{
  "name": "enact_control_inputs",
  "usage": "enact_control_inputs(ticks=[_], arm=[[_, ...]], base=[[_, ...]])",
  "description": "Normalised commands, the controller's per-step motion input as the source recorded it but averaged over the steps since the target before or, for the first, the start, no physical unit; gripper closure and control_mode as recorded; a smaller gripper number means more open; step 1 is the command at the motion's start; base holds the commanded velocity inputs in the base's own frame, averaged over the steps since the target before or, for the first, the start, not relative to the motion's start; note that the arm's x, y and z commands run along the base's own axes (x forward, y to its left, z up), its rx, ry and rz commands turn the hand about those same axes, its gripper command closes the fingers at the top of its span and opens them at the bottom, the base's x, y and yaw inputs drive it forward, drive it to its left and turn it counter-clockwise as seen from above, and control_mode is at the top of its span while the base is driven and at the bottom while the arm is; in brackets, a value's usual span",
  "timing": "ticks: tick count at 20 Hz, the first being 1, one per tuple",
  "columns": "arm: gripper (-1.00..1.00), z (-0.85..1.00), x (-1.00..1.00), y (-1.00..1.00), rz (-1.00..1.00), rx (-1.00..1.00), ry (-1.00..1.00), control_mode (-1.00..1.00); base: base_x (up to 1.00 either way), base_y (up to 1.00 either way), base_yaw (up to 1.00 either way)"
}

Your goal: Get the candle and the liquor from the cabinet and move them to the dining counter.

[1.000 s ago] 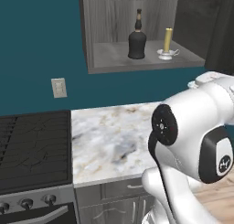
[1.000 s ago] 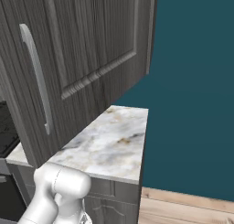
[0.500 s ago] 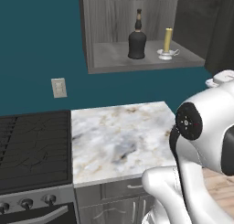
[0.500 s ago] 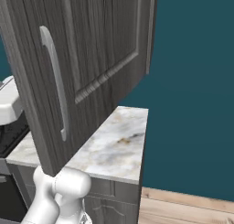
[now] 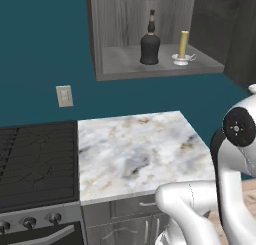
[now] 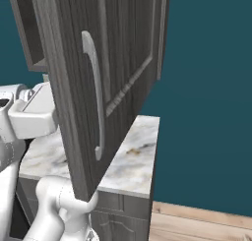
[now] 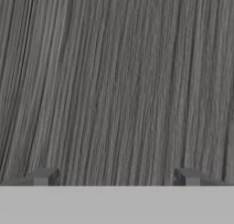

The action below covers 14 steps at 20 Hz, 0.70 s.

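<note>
Left base view: the cabinet [image 5: 150,64] hangs open on a teal wall [image 5: 45,49], its grey wood-grain interior exposed above a small marble worktop [image 5: 135,154]. On the cabinet's shelf stands the liquor [image 5: 149,43], a squat black bottle with a narrow neck, upright and left of centre. The candle [image 5: 183,47], a pale-yellow stick upright in a white saucer holder, stands just beside it on the right, apart from the bottle. A pale wall socket [image 5: 64,95] sits on the wall below and left of the cabinet. A black stove [image 5: 35,164] adjoins the worktop on the left, with knobs along its front edge. The white arm [image 5: 235,154] rises at lower right, its dark joint disc facing the camera. Right base view: the cabinet door [image 6: 106,77] stands swung out toward the camera, seen at an angle, with its long silver bar handle [image 6: 94,95] vertical on the outer face; the worktop [image 6: 133,156] extends beneath it, and wooden flooring [image 6: 197,225] shows at lower right. Part of the arm lies left of the door, close to its inner side. Hand view: the gripper [image 7: 116,177] faces a dark grey wood-grain panel at close range; its two fingertips [image 7: 43,176] stand far apart at the bottom corners, jaws wide and nothing between them. Whether the tips touch the panel cannot be told.
</note>
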Motion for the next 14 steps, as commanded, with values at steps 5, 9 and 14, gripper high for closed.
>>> enact_control_inputs(ticks=[5, 9, 14], arm=[[-1.00, 0.00, 0.00, -0.43, 0.00, 0.00, 0.03, -1.00], [-1.00, 0.00, 0.04, -0.38, 0.00, 0.00, 0.03, -1.00], [-1.00, 0.00, 0.09, -0.37, 0.00, 0.00, 0.03, -1.00]], base=[[0.00, 0.00, 0.00], [0.00, 0.00, 0.00], [0.00, 0.00, 0.00]])
